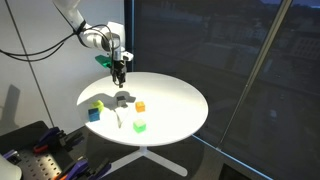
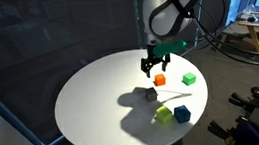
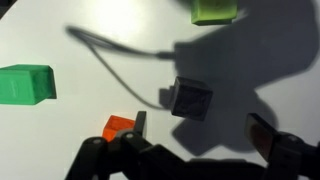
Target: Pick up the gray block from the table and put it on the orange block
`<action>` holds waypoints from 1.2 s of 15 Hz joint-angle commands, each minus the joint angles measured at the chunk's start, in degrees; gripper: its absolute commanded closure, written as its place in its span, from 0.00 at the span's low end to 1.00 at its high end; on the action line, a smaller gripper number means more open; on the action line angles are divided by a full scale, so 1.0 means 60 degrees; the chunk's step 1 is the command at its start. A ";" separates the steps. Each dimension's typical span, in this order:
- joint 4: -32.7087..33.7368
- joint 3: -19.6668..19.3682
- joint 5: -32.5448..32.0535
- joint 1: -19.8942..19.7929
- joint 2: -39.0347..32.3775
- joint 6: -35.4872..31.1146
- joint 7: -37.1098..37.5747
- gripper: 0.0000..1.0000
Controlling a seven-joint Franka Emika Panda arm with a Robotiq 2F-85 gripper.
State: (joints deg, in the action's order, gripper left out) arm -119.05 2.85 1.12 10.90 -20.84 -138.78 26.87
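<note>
The hand (image 2: 156, 69) hangs above the tabletop (image 2: 93, 97), touching no block. Its fingers (image 3: 262, 135) are spread wide and nothing sits between them. In the wrist view the gray block (image 3: 190, 98) rests flat on the tabletop, ahead of the fingertips and roughly in line with the gap between them. It lies in the hand's shadow, with white surface showing all around its sides. The orange block (image 3: 120, 125) stands near the gray one but apart from it. In that view it is just beside one finger, which hides part of it.

The other cubes sit farther out. In an exterior view the green block (image 2: 189, 78) lies out toward the rim. The yellow-green block (image 2: 164, 113) and the blue block (image 2: 181, 114) stand just beside each other near the tabletop's edge, well apart from the orange block. All five cubes are gathered on one side of the round tabletop, none of them overhanging the edge. The side away from the cubes is a broad stretch of white running to the rim.
</note>
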 commanded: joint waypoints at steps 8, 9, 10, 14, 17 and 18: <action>0.0630 -0.0729 -0.0638 0.0811 -0.0726 -0.0331 0.2501 0.00; 0.0689 -0.0747 -0.0692 0.0852 -0.0775 -0.0292 0.2657 0.00; 0.0714 -0.0747 -0.0712 0.0877 -0.0779 -0.0220 0.2765 0.00; 0.0514 -0.0584 -0.0521 0.0736 -0.0708 -0.0292 0.2469 0.00; 0.0531 -0.0603 -0.0523 0.0733 -0.0717 -0.0292 0.2471 0.00; 0.0535 -0.0603 -0.0523 0.0733 -0.0718 -0.0292 0.2472 0.00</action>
State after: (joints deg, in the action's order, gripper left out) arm -115.94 -1.08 -1.85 15.61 -25.17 -140.69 41.61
